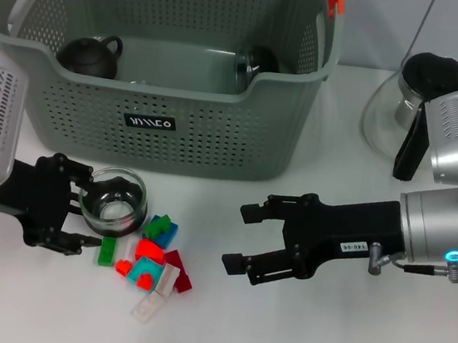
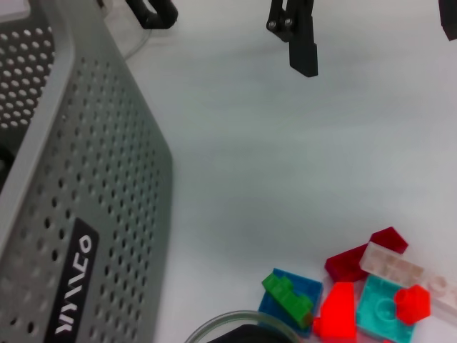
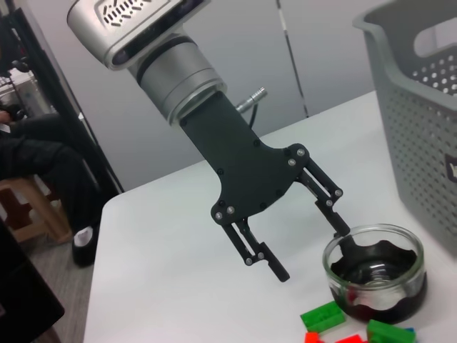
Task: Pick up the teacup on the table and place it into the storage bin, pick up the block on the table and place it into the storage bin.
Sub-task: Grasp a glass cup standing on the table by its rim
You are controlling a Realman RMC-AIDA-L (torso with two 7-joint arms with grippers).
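We see the left hand (image 1: 74,207) low over the white desk (image 1: 318,333), its fingers spread wide, with one finger reaching over the rim and into the glass teacup (image 1: 113,200) and the other outside it, so it is holding nothing. The teacup stands upright on the desk just in front of the storage bin (image 1: 161,113), near the bin's black label (image 1: 151,122). Just beside the cup lies a loose cluster of blocks (image 1: 153,263) in green, blue, red, teal and clear plastic; a green one lies near the lower finger. Our right hand (image 1: 242,236) hovers over bare desk well to the right of the blocks, fingers wide apart and holding nothing. Inside the bin we make out a dark teapot (image 1: 90,55) at one end and a glass item (image 1: 255,64) at the other. A glass carafe (image 1: 405,97) stands beyond the right arm.
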